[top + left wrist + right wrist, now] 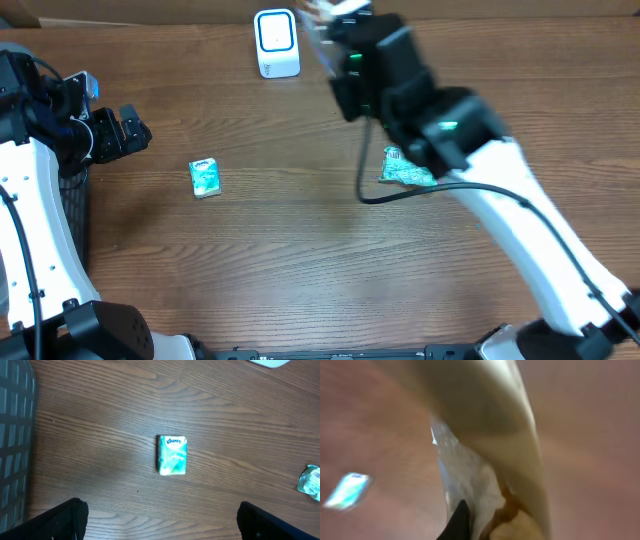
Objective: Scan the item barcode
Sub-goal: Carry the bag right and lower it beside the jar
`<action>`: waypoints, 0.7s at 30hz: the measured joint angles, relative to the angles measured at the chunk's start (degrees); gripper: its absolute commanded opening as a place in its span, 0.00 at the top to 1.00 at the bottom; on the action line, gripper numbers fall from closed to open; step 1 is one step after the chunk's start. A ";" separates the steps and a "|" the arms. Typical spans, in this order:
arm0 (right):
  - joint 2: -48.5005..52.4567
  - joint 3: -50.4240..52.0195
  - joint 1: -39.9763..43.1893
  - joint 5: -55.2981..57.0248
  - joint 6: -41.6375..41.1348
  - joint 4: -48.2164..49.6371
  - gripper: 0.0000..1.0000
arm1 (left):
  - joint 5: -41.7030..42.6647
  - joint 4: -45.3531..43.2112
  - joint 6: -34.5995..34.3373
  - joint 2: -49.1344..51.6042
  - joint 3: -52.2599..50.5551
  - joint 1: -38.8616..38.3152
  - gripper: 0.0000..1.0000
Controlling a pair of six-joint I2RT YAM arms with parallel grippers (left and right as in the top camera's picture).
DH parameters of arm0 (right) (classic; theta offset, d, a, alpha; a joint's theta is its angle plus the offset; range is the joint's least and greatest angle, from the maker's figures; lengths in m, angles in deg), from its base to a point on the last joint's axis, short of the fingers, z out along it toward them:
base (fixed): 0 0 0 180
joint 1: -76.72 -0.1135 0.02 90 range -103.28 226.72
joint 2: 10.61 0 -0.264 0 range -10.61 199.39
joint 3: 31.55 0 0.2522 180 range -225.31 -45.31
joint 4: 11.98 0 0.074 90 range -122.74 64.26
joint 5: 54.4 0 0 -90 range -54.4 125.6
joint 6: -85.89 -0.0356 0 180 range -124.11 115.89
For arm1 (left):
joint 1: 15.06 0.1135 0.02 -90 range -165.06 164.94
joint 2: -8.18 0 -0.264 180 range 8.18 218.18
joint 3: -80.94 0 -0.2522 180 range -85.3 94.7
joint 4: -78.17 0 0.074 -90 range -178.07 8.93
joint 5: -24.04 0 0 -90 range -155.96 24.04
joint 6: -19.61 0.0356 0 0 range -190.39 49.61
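1 scanner (277, 43), 1 tissue pk (204, 178), 1 wrapper (405, 170), 1 bag (470, 475), 1 basket (72, 200)

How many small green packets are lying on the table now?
2. The Kleenex pack lies left of centre. The crumpled green packet lies right of centre, partly covered by the right arm. Another may be hidden under that arm.

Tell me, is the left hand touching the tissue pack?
Apart. Left wrist view shows bare table between the open left hand and the tissue pack.
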 measured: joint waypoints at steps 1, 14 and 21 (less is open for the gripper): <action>-0.24 0.00 0.72 -0.92 -1.38 -1.51 0.96 | 0.02 -0.02 0.00 0.00 0.00 0.00 0.00; 7.82 15.56 19.96 -18.05 -12.50 -7.82 0.93 | 0.02 0.00 0.00 0.00 0.00 0.00 0.01; 10.54 18.14 26.32 -20.72 -9.31 -9.14 0.52 | 0.00 -0.02 0.00 0.00 -0.02 0.00 0.00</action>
